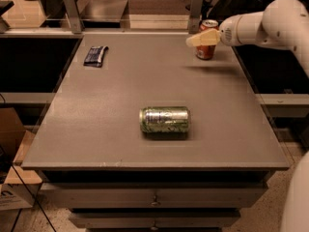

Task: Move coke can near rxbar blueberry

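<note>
your gripper (pixel 203 38) is at the coke can (pixel 205 52) (grip state: can't tell); can well apart from rxbar blueberry (pixel 95 55) across the desk (pixel 96 129), whole move left.

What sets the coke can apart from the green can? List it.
The coke can stands upright; the green can lies on its side. The coke can is red-orange, the green can green-silver. The coke can sits far right with the gripper before it; the green can lies central. Both are cans.
</note>
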Robot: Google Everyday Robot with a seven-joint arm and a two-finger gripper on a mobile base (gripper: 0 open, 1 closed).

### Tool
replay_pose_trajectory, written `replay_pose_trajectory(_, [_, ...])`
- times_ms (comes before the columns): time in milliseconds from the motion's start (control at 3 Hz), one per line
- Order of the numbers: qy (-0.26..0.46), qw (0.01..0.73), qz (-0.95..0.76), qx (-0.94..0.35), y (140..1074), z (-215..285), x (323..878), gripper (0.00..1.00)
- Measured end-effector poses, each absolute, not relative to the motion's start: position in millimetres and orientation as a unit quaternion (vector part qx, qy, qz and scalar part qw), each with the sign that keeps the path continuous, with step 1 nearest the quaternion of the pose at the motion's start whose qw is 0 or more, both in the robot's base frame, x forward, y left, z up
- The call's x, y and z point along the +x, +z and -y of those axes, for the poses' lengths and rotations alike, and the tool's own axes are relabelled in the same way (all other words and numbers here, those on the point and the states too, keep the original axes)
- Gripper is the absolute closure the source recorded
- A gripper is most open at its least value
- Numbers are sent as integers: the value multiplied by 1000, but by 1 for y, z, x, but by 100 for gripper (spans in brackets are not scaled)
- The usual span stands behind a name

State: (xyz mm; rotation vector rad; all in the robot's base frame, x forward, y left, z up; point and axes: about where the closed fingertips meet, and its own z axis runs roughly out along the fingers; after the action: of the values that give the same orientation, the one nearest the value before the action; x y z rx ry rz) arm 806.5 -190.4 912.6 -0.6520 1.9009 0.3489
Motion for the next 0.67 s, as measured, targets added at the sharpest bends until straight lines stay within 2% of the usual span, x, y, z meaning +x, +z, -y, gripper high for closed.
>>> replay_pose_trajectory(333, [152, 520, -803, -250, 890, 187, 826, 18])
replay_pose_trajectory(667, [152, 517, -806, -244, 884, 183, 832, 41])
